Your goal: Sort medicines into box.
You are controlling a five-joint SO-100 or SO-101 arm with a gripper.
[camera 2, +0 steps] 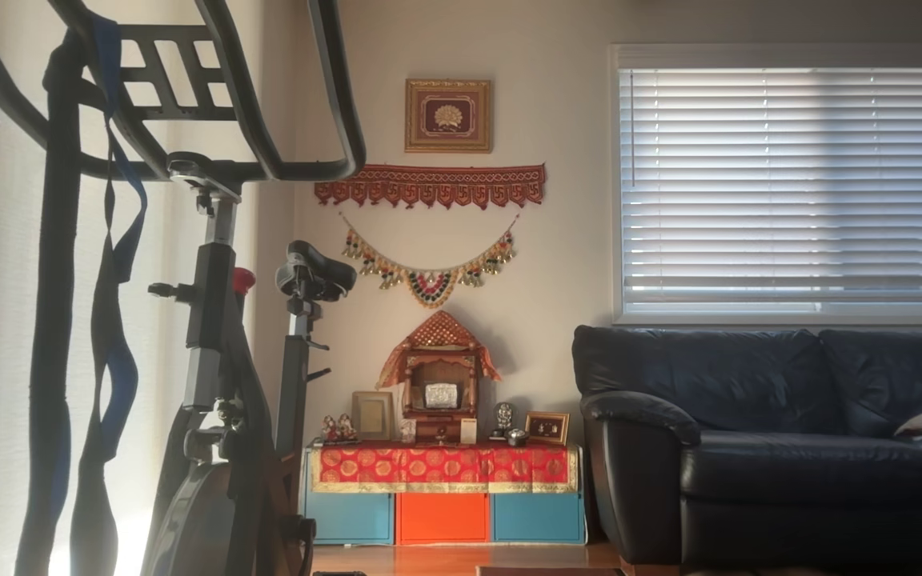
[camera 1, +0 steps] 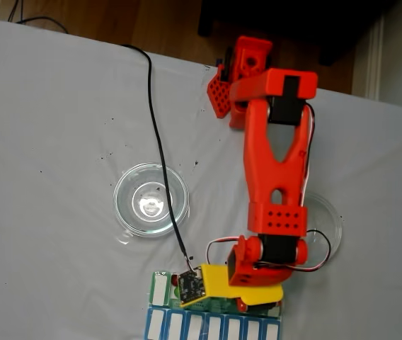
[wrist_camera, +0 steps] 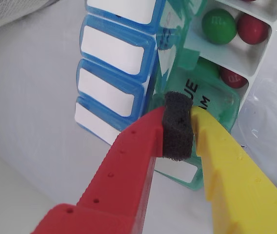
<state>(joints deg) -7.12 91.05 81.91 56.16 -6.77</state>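
An exercise bike (camera 2: 213, 344) stands at the left of a living room, a blue strap (camera 2: 121, 240) hanging from its handlebars. Against the back wall a small wooden shrine (camera 2: 438, 384) sits on a low cabinet (camera 2: 441, 496) draped in red and gold cloth, with a framed picture (camera 2: 447, 115) and garlands above. A black leather sofa (camera 2: 781, 440) sits under a blind-covered window (camera 2: 793, 184).

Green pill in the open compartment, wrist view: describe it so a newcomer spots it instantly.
Find the green organizer beside the blue row of white-labelled lids, above the red and yellow jaws. In its open white compartment at upper right sit two round pills side by side; the green pill is the left one, glossy, touching a dark red pill.
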